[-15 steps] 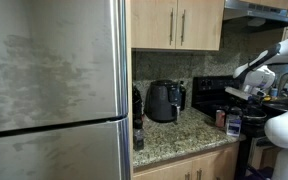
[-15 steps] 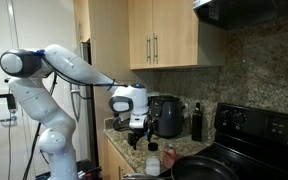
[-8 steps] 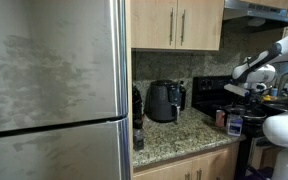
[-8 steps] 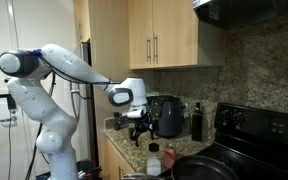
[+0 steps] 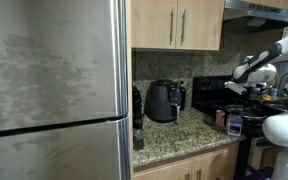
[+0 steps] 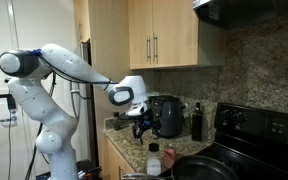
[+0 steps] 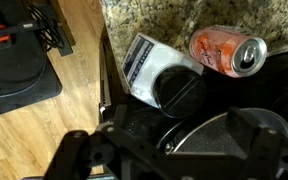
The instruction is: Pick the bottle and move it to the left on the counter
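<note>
The small white bottle [image 7: 149, 66] with a blue marking and a black cap stands at the counter's edge, seen from above in the wrist view. It also shows in both exterior views [image 5: 233, 126] [image 6: 152, 165]. The reddish-pink can [image 7: 227, 50] stands right beside it. My gripper [image 6: 141, 130] hangs above the bottle, apart from it, with its fingers spread and empty. In the wrist view my gripper [image 7: 169, 150] is a dark shape at the bottom. The granite counter [image 5: 179, 132] runs from the fridge to the stove.
A black air fryer [image 5: 164, 100] stands at the back of the counter, with a slim dark bottle [image 6: 196, 121] near it. A black pan [image 6: 199, 168] sits on the stove next to the bottle. A steel fridge [image 5: 54, 90] bounds the counter's far end.
The wrist has risen a little and turned over the bottle and can during the first half second. Since then nothing has visibly moved.
</note>
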Robot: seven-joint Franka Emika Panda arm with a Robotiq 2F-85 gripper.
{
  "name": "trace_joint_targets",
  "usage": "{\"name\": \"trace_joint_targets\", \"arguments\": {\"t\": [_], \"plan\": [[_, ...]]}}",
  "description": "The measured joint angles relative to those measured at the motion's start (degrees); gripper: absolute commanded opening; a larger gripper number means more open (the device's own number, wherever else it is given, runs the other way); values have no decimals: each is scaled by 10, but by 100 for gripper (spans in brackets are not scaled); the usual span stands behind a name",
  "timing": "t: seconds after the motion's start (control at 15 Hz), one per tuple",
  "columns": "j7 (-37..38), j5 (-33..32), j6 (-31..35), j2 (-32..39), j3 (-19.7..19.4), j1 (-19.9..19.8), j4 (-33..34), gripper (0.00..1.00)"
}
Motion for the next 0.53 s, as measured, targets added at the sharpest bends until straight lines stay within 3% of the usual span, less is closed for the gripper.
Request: {"name": "trace_joint_targets", "arguments": {"t": [0.53], "plan": [[-36, 41, 29, 34, -22, 17, 9, 100]]}}
